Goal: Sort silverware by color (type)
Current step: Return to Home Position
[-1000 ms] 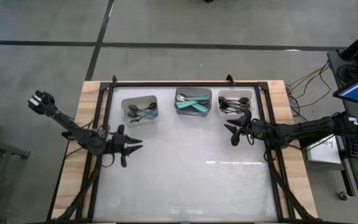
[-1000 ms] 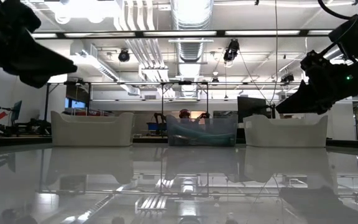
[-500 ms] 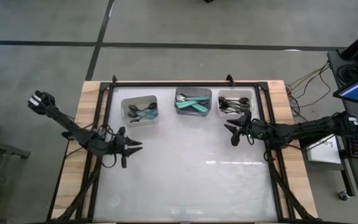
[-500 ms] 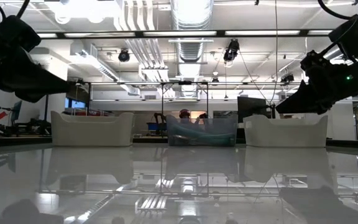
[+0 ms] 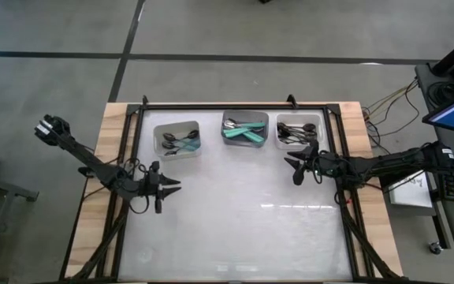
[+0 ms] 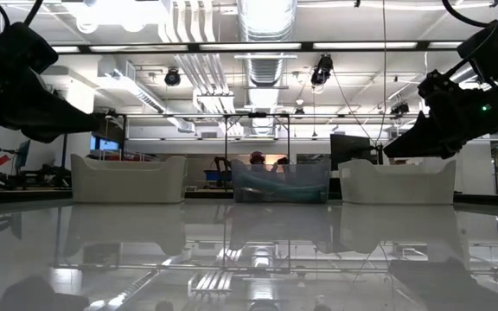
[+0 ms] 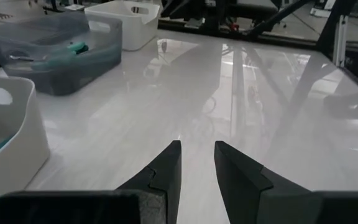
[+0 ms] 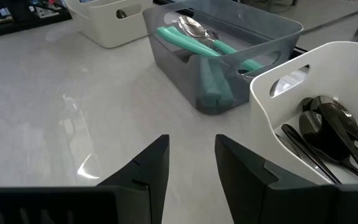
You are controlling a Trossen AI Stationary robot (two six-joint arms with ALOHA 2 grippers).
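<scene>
**Both pincers empty; every spoon in view lies in a bin**

Your left pincer (image 7: 197, 149) hovers over the table (image 5: 243, 229) near its left edge, fingers a narrow gap apart, holding nothing. Your right pincer (image 8: 191, 146) hangs just beside the right white bin (image 8: 272, 118), parted slightly wider, also empty. Teal-handled spoons (image 8: 194, 37) lie in the gray middle bin (image 8: 269, 43), black spoons (image 8: 328, 134) in the right white bin, other spoons (image 5: 181, 143) in the left white bin (image 5: 158, 142). Expect them to be light, stiff and slick, so pinch across the mid-handle.
</scene>
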